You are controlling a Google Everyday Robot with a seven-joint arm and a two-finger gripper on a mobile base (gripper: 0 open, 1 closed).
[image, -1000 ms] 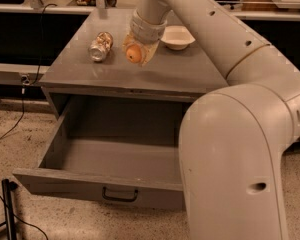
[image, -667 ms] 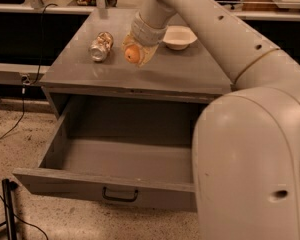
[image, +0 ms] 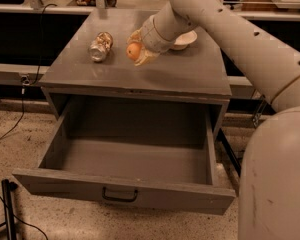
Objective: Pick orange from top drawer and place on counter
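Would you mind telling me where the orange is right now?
In the camera view, the orange is held in the gripper over the middle of the counter, between the tipped can and the white bowl.

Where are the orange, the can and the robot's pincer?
orange (image: 133, 51): camera view, middle of its skin.
can (image: 100, 46): camera view, its side.
pincer (image: 139, 48): camera view, between its fingertips, above the counter (image: 180, 76), gripping the orange.

Over the table (image: 190, 76), jaws of the gripper (image: 138, 50) covered part of the orange (image: 133, 50); the arm (image: 230, 29) hid half the white bowl (image: 189, 38).
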